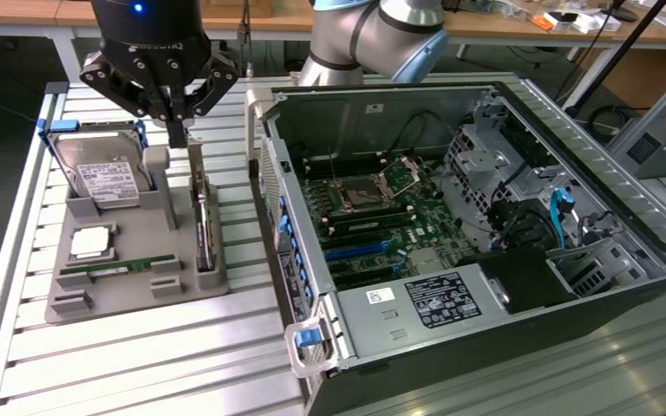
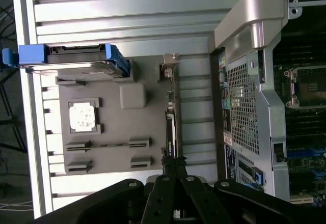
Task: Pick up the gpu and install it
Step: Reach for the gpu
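Note:
The gpu (image 1: 202,221) is a thin dark card standing on edge in a slot along the case side of the grey holder tray (image 1: 136,295). My gripper (image 1: 179,130) hangs well above the gpu with its black fingers shut and nothing between them. In the wrist view the gpu (image 2: 171,127) runs as a narrow dark strip straight up to my gripper (image 2: 173,165). The tips do not touch the card. The open computer case (image 1: 345,342) lies on its side to the exterior view's right of the tray, motherboard (image 1: 391,208) exposed with a blue slot (image 1: 356,251).
On the tray also sit a silver hard drive in a blue frame (image 1: 101,178), a square processor (image 1: 90,243) and a narrow green memory stick (image 1: 119,267). The case's side wall (image 2: 244,107) rises close beside the gpu. The table (image 1: 136,364) is slatted aluminium.

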